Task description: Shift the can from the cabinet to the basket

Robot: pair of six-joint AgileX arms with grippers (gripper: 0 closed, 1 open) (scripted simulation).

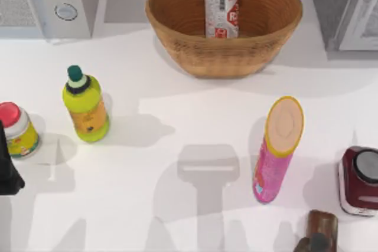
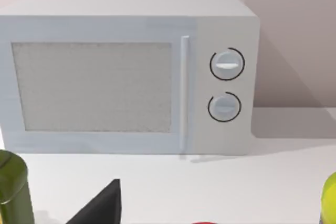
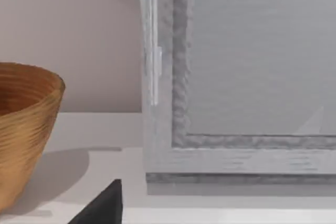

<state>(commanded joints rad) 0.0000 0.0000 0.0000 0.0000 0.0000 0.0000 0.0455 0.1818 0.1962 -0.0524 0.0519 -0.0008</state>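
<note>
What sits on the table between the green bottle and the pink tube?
Nothing: in the top view, the stretch between the green bottle and the pink tube is bare white table crossed by shadows.

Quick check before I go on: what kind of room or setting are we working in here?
Probably a simulated kitchen counter: a white microwave with two knobs, a grey cabinet, and groceries on the white table, including a can standing in a wicker basket.
</note>
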